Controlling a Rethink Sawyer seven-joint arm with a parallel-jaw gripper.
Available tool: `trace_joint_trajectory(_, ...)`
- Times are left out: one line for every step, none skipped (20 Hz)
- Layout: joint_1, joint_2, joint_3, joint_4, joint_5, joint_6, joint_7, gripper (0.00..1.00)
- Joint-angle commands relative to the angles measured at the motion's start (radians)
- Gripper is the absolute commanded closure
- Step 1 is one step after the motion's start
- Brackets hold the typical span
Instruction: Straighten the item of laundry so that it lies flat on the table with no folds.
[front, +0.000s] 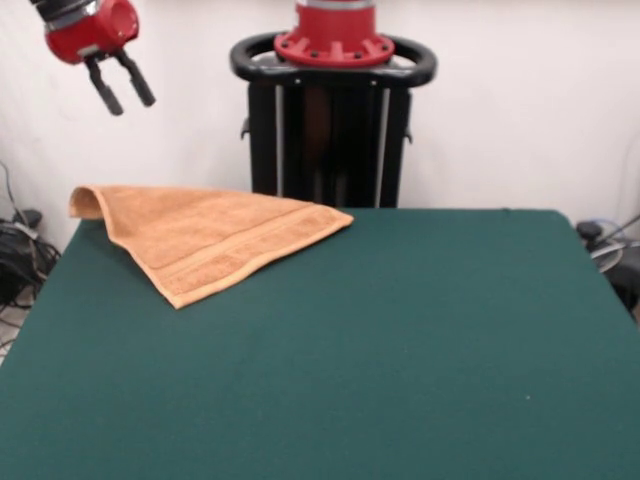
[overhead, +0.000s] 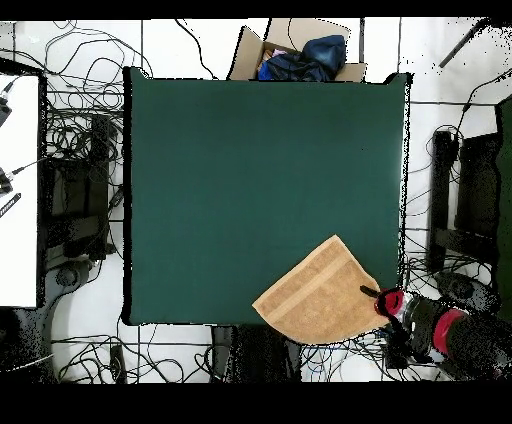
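One gripper (front: 119, 83) hangs high at the upper left of the front view, well above the table, its two black fingers spread apart with nothing between them. Below it and slightly to the right lies the towel (front: 205, 237), at the far left corner of the table (front: 400, 350), close to the robot's pedestal (front: 333, 110). The cloth looks doubled over: its outline is nearer a triangle than a square, with a border band along the near edge and its leftmost corner curled up at the table's edge. Further right, most of the green top is bare.

From overhead, the towel (overhead: 318, 293) sits at the table's (overhead: 260, 150) lower right corner, part of it reaching past the edge, with the gripper (overhead: 376, 296) beside its right side.

Judging by this, the task is far from done: the fold has yet to be opened, the curled corner laid down, and the cloth brought fully onto the surface.
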Motion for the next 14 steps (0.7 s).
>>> trace_joint_trajectory(-0.089,-0.053,0.386,0.119,-0.068,-0.098,-0.280,0.00)
trace_joint_trajectory(-0.109,-0.041,0.437,0.116,-0.082,-0.099,-0.298,0.00)
trace_joint_trajectory(-0.139,-0.013,0.516,0.108,-0.105,-0.093,-0.338,0.00)
trace_joint_trajectory(-0.151,0.002,0.552,0.102,-0.120,-0.083,-0.358,0.00)
trace_joint_trajectory(-0.165,0.028,0.612,0.087,-0.141,-0.052,-0.400,0.00)
trace_joint_trajectory(-0.170,0.045,0.637,0.078,-0.158,-0.034,-0.416,0.00)
trace_joint_trajectory(-0.177,0.048,0.674,0.074,-0.179,-0.020,-0.440,0.00)
trace_joint_trajectory(-0.184,0.052,0.695,0.072,-0.191,-0.013,-0.440,0.00)
trace_joint_trajectory(-0.186,0.044,0.703,0.070,-0.207,0.002,-0.446,0.00)
trace_joint_trajectory(-0.193,0.035,0.716,0.071,-0.217,0.010,-0.445,0.00)
trace_joint_trajectory(-0.198,0.013,0.727,0.073,-0.242,0.027,-0.468,0.00)
trace_joint_trajectory(-0.204,-0.009,0.741,0.078,-0.270,0.059,-0.512,0.00)
trace_joint_trajectory(-0.211,-0.032,0.754,0.084,-0.299,0.092,-0.557,0.00)
trace_joint_trajectory(-0.220,-0.035,0.768,0.092,-0.316,0.089,-0.574,0.00)
